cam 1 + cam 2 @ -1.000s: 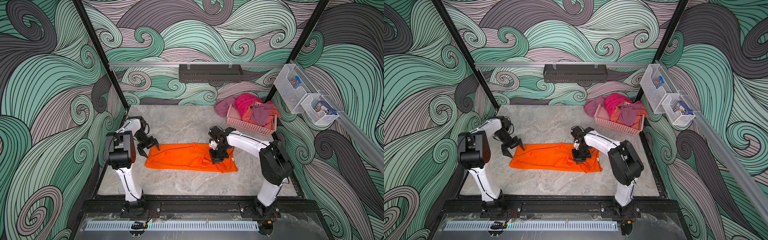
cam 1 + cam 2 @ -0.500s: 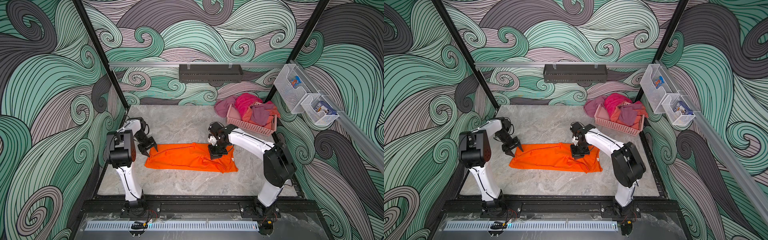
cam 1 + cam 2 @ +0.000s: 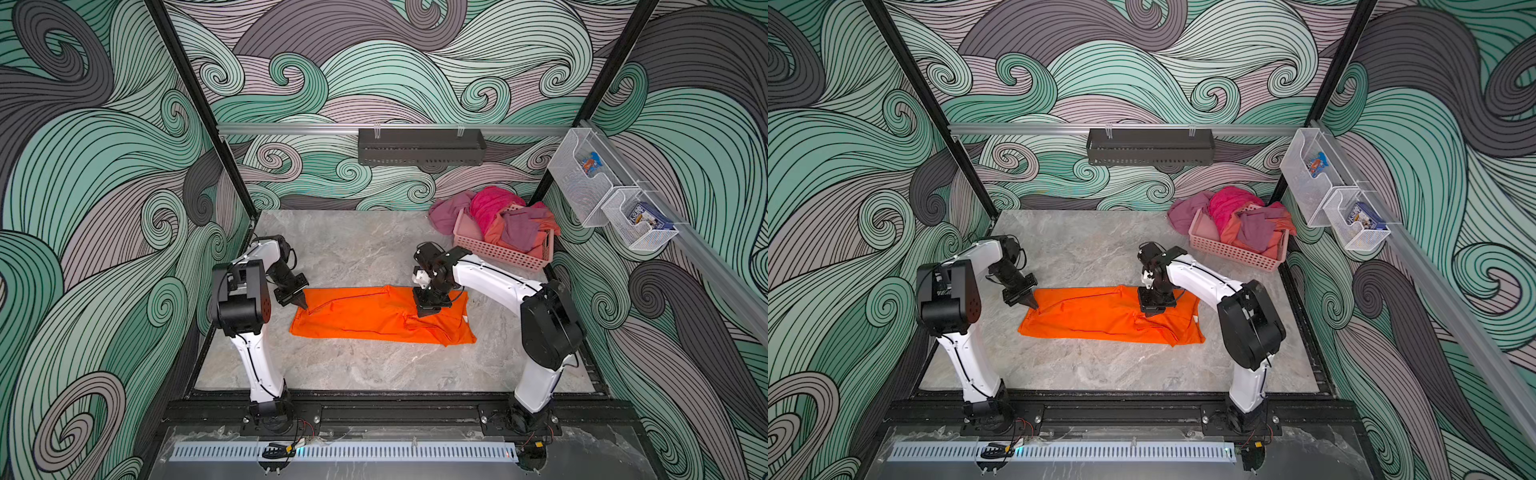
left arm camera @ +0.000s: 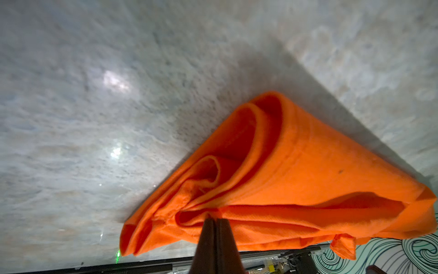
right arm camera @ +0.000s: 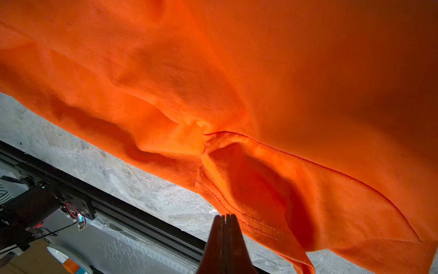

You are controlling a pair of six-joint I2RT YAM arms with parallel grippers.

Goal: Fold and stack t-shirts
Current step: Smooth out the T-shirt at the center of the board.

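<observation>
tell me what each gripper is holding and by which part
The left gripper pinches the orange t-shirt at a corner of its hem end. The right gripper is shut at the sleeve hem; whether it grips cloth cannot be told.

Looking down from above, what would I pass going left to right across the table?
Left gripper → t-shirt → basket → wall bins
</observation>
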